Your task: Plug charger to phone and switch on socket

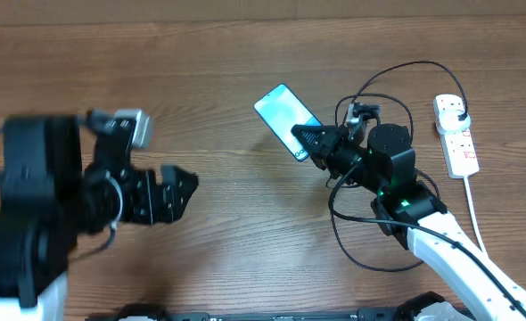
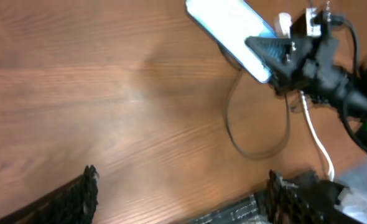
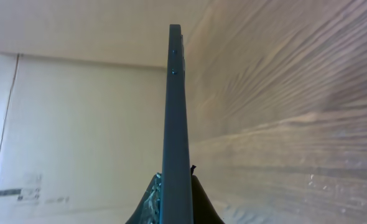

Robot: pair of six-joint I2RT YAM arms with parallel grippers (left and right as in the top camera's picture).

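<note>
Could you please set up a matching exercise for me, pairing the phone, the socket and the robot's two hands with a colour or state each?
Things:
1. phone
2. socket
3. left hand
4. right hand

Colours or states:
A. open, holding nothing
B. white with reddish markings
C. shut on the phone
D. screen lit light blue

Pairs: 1-D, 2-B, 3-A, 4-C.
</note>
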